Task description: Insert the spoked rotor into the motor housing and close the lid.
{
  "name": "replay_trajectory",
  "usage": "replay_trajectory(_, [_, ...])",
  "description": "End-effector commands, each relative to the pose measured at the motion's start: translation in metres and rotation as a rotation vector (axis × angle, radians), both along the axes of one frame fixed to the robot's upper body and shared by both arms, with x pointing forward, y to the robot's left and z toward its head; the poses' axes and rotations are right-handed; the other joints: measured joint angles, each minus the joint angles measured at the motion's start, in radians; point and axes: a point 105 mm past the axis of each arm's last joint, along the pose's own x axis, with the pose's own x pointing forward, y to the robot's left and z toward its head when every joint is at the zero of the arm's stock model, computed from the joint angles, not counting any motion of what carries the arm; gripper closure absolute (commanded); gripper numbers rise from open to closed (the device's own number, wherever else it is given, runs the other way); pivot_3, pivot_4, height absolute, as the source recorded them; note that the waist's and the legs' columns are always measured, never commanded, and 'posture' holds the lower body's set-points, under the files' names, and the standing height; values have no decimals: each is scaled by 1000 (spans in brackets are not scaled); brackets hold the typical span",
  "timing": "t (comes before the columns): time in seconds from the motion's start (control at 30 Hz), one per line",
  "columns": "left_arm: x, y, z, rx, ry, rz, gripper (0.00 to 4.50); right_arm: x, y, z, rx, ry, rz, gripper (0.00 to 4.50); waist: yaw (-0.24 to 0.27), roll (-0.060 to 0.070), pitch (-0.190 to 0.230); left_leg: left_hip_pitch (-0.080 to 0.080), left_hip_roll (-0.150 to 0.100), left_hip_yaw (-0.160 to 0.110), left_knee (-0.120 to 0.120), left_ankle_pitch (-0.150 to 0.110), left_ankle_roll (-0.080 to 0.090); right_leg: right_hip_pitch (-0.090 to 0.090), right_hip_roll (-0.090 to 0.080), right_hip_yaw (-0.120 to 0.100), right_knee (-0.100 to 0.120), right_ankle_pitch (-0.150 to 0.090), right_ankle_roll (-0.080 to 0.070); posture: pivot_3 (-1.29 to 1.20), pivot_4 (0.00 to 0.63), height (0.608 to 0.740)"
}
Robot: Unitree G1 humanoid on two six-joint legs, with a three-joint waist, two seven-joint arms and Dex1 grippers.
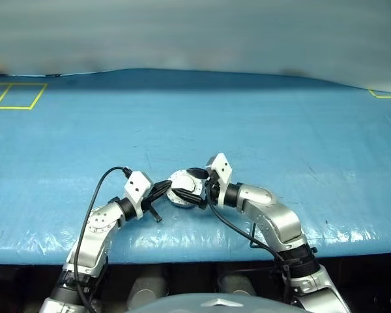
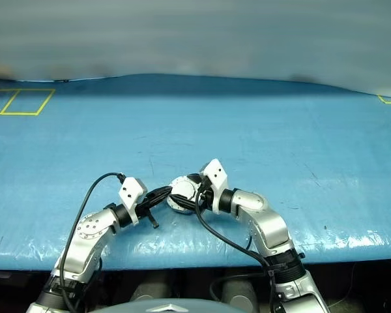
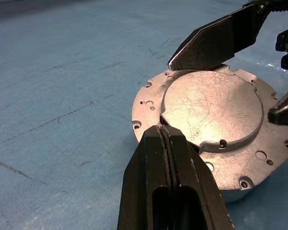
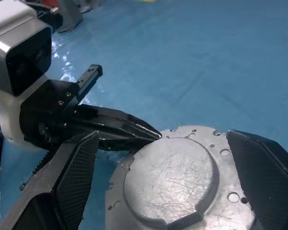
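Motor housing (image 3: 230,189): on blue table cover (image 1: 260,124), lid (image 3: 209,110) down. Left gripper (image 3: 167,136): fingers pressed together, tips at lid's rim, nine o'clock. Right gripper (image 4: 168,163): fingers spread wide astride lid, three o'clock.

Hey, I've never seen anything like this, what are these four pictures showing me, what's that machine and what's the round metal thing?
This is a humanoid robot working at a table covered in blue sheeting. Two pictures come from cameras in its head, looking down over both arms. The other two come from a camera on each wrist, looking along that arm's pincer.

The round silver thing is a motor housing with its lid lying flat on top, so it looks closed. The left pincer, its two black fingers shut together, has its tip on the lid's left edge. The right pincer stands wide open, a finger on each side of the lid, gripping nothing. Yellow tape marks sit at the table's far corners.
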Motion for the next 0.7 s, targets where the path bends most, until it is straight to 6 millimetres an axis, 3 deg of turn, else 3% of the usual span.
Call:
replay_trajectory(0.03, [-14,-12,-20,1,89,-63,4500,2,-10,15,77,24,-53,30,0,0,0,0,0,0,0,0,0,0,0,0,0,0,0,0,150,740])
replay_trajectory(0.37, [-16,-15,-20,-3,85,-78,4500,4,-36,9,162,208,-167,30,0,1,0,-3,0,0,-6,-1,1,-1,0,0,-10,3,5,0,150,740])
replay_trajectory(0.47, [-15,-16,-19,-1,82,-83,4500,-5,-46,-8,222,384,-189,30,2,1,-1,-5,-1,0,-6,-1,2,-2,0,-1,-11,4,7,0,150,740])
replay_trajectory(0.57, [-13,-17,-19,9,80,-87,4500,-14,-44,-6,329,486,-162,30,2,3,-2,-9,-1,0,-5,-1,3,-2,0,-1,-12,5,8,0,150,740])
replay_trajectory(0.7, [-12,-18,-20,14,81,-95,4500,-20,-41,-11,346,546,-161,30,1,6,-4,-10,-1,0,-4,-1,3,-2,0,-1,-12,5,8,0,150,740])
